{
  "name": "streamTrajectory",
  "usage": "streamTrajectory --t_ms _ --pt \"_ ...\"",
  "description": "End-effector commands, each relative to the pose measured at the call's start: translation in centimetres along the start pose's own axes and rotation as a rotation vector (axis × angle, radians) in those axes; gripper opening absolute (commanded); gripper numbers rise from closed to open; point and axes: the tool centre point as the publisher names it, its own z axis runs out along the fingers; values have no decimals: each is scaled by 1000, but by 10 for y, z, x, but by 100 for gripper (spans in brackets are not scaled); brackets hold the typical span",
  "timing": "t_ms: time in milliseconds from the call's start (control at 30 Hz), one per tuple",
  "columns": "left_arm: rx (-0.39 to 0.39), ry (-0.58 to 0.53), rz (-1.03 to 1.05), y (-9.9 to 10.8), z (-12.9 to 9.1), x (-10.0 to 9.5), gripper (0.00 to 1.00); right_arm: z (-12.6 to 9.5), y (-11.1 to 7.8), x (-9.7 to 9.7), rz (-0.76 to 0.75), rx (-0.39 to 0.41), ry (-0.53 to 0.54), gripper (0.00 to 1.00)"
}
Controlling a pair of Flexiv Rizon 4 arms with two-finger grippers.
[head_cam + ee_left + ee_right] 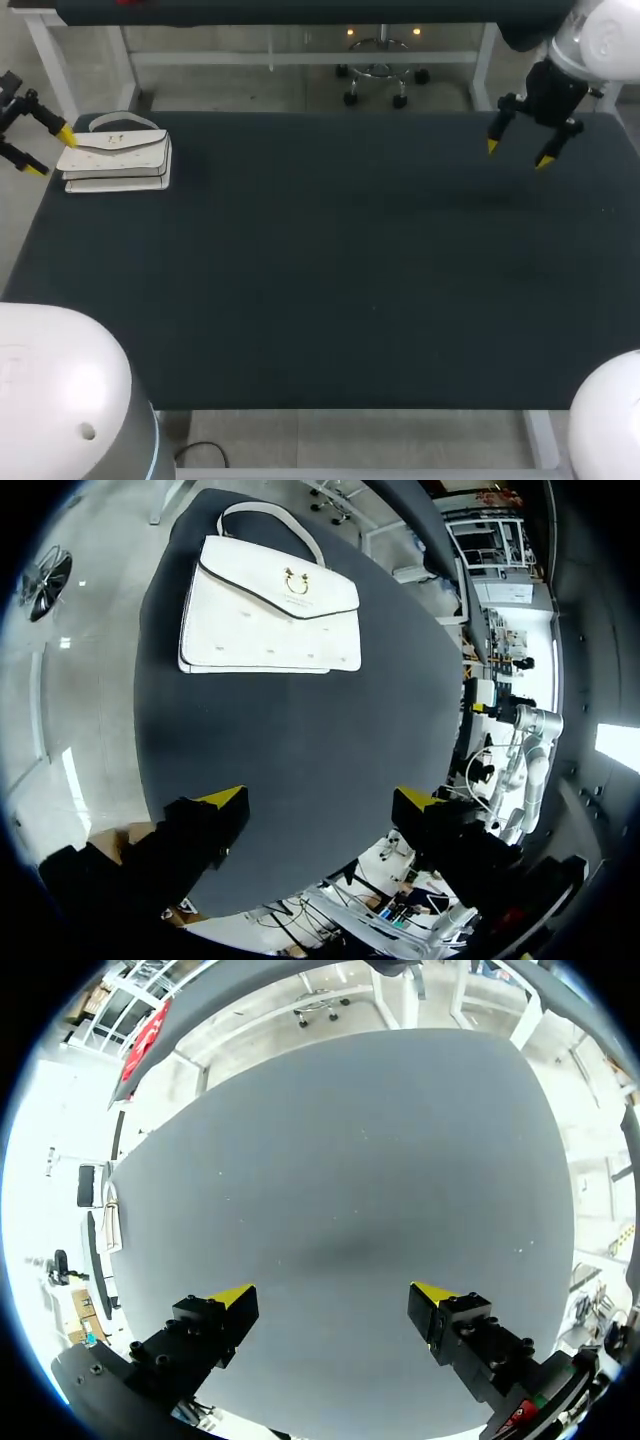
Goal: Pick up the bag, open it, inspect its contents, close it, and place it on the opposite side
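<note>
Head view: bag (118, 155) lies flat at far-left corner of tabletop (330, 270), long axis left-right, handle (120, 116) toward far edge; left hand (51, 151) just beside its left end, fingers apart; right hand (517, 154) at far right, fingers apart | Left wrist view: bag (270, 620) ahead of left hand (323, 800), long axis crosswise to fingers, handle pointing away | Right wrist view: right hand (332, 1294) spread over tabletop, bag (108, 1222) well apart at the left edge.

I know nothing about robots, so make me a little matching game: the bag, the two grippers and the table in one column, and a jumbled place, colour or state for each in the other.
1 bag
2 left gripper
3 right gripper
4 table

a open, above the far right corner
b dark top
c white, flap down
d open, beside the bag at the left edge

Pairs: 1-c, 2-d, 3-a, 4-b
</note>
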Motion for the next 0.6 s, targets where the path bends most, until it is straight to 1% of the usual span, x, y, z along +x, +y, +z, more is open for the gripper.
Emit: streamTrajectory --t_ms 33,233,300,600 --pt "377 -381 1 31 6 17 100 0 0 0 0 1 -2 100" --pt "404 -402 -4 37 8 22 100 0 0 0 0 1 -2 100" --pt "419 -424 -14 36 10 22 100 0 0 0 0 1 -2 100" --pt "438 -422 -13 33 12 21 100 0 0 0 0 1 -2 100"
